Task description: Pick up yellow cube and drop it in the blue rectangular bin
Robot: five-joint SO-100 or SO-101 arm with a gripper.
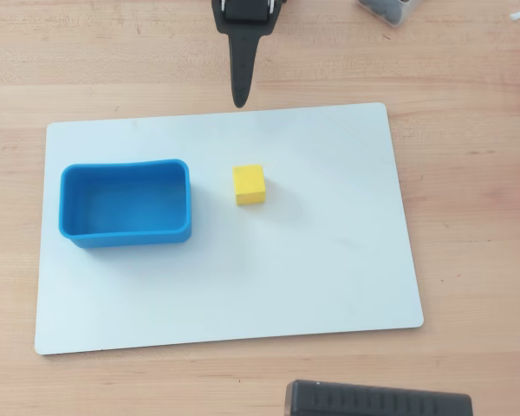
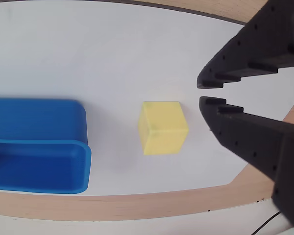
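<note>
The yellow cube [image 1: 250, 185] sits on the white board [image 1: 329, 260], just right of the blue rectangular bin [image 1: 126, 204], which is empty. In the overhead view my gripper [image 1: 239, 100] hangs at the top edge of the board, above the cube and apart from it, with its fingers together and nothing between them. In the wrist view the cube [image 2: 163, 127] lies left of my gripper [image 2: 201, 93], whose tips stand a narrow slit apart. The bin [image 2: 36, 144] is at the left edge of that view.
The board lies on a wooden table [image 1: 468, 173]. A black block [image 1: 377, 400] sits at the bottom edge of the overhead view. A grey object [image 1: 386, 9] is at the top right.
</note>
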